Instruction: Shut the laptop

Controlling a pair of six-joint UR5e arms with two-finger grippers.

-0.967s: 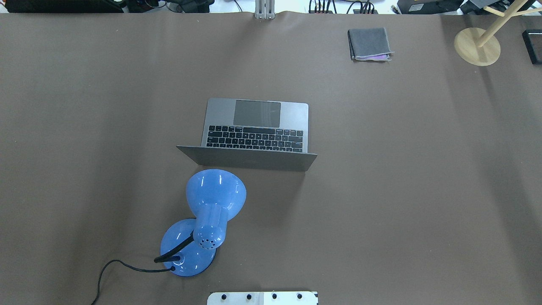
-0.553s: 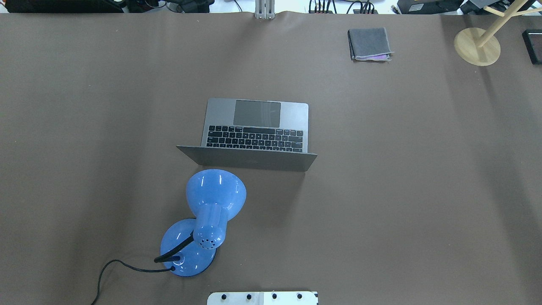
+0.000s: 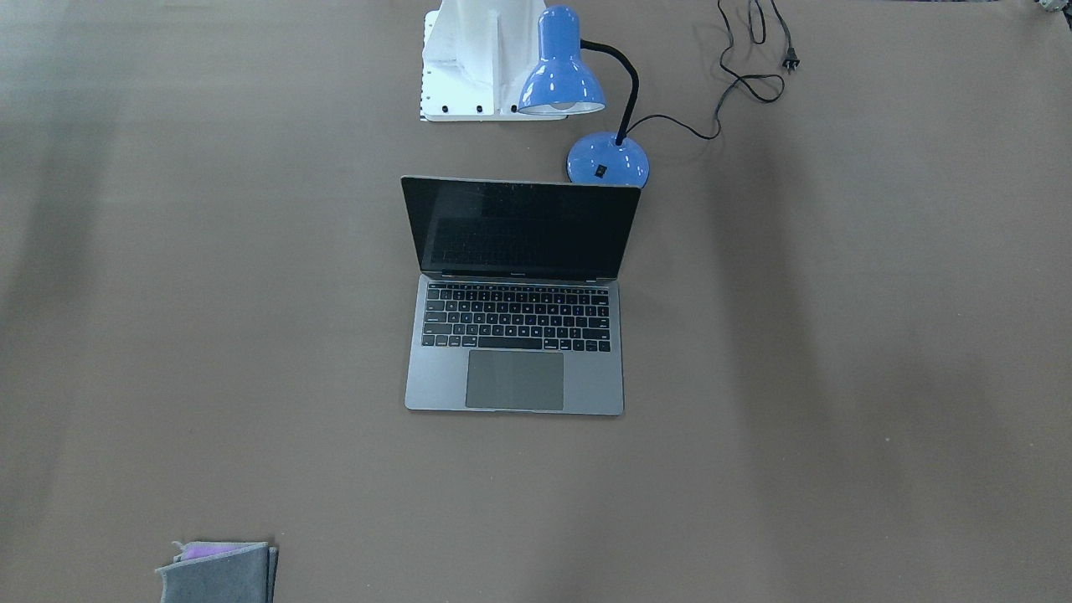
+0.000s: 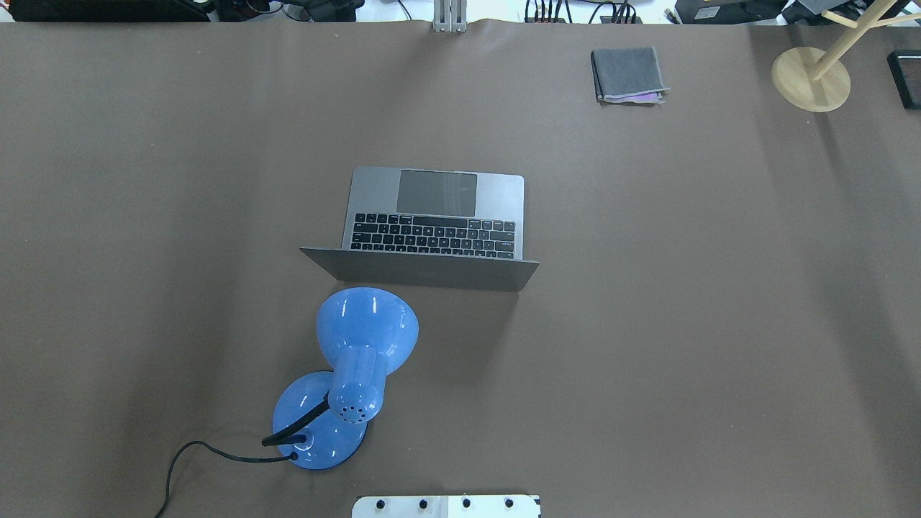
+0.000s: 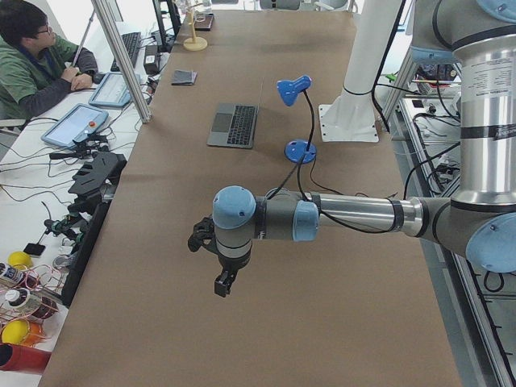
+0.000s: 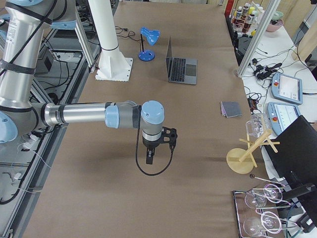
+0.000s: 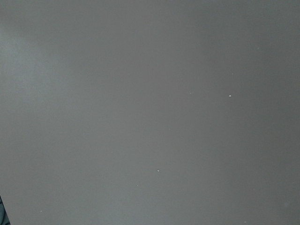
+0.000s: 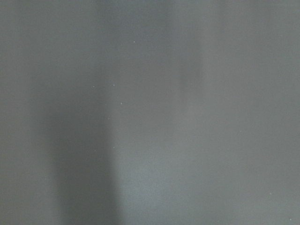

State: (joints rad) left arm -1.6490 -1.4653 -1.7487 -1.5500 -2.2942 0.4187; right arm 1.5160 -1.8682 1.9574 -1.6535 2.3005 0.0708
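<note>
Laptop (image 4: 434, 208) open at centre of table (image 4: 683, 288), lid up, screen dark; lamp (image 4: 363, 338) just behind lid. Left gripper (image 5: 224, 284) and right gripper (image 6: 149, 158) hang over opposite table ends, well apart from laptop. Jaw opening of both: cannot tell; holding nothing.

The overhead view looks forward and down from behind the robot. The front-facing one looks steeply down from across the table (image 4: 719, 324). Both take in the laptop (image 4: 435, 216), the blue lamp (image 4: 363, 338) and the folded grey cloth (image 4: 627, 74) (turned end for end between them). Each side view looks along the table from one end. Both wrist cameras face only its brown surface.
</note>
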